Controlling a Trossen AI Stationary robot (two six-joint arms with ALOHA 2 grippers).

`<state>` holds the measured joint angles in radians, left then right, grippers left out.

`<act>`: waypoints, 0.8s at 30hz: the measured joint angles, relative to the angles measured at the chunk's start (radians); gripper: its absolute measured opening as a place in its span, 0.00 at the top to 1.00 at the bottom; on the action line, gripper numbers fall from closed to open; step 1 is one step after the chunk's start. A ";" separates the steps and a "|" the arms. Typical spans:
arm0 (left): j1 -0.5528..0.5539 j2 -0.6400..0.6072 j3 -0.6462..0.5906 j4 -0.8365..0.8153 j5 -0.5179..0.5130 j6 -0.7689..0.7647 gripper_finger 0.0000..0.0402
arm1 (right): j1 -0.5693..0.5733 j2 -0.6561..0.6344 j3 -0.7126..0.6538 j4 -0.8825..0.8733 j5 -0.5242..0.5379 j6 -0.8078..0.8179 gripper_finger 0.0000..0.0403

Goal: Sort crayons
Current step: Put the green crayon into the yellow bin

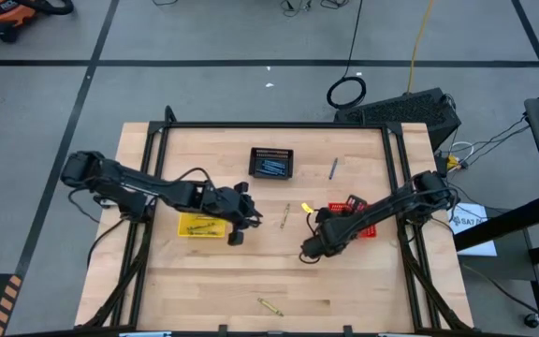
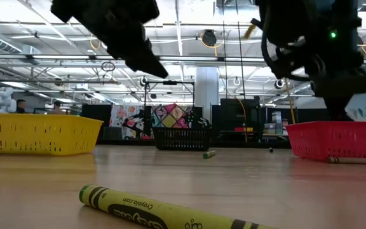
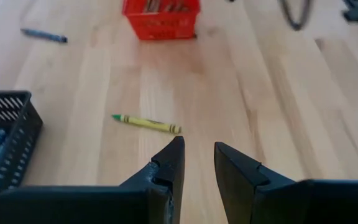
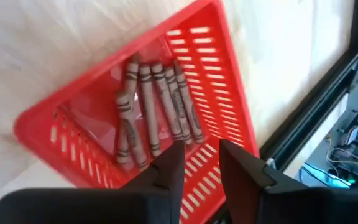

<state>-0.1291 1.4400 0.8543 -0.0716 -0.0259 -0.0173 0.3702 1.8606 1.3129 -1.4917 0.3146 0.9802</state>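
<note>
Several brown-red crayons point(image 4: 157, 109) lie in the red basket point(image 4: 229, 93), and my right gripper point(image 4: 201, 146) hovers open just above them with nothing between its fingers; the high view shows my right gripper point(image 1: 330, 218) over the red basket point(image 1: 352, 205). My left gripper point(image 3: 197, 146) is open and empty, above the table beside the yellow basket point(image 1: 199, 226). A yellow-olive crayon point(image 3: 146, 123) lies flat on the wood ahead of it. A blue-grey crayon point(image 1: 333, 168) lies near the black basket point(image 1: 271, 163), which holds blue-grey ones.
Another yellow-olive crayon point(image 1: 269, 306) lies near the table's front edge, large in the low view point(image 2: 164, 213). The yellow basket point(image 2: 37, 133) holds some yellow-olive crayons. A black frame point(image 1: 269, 124) runs round the table. Bare wood lies between the two arms.
</note>
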 joint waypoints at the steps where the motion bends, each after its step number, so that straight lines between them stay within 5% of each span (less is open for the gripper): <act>1: 0.006 0.013 0.000 0.019 -0.005 -0.023 0.77 | 0.000 0.000 0.017 -0.014 0.003 0.000 0.78; 10: 0.079 0.110 0.001 0.176 -0.014 -0.318 0.77 | 0.000 0.000 0.179 -0.077 0.003 0.003 0.77; 24: 0.083 0.278 0.149 0.080 -0.035 -0.502 0.77 | -0.004 0.001 0.379 -0.080 0.054 0.028 0.77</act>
<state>-0.0464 1.7177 1.0035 0.0079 -0.0609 -0.5190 0.3664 1.8614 1.6920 -1.5717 0.3687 1.0081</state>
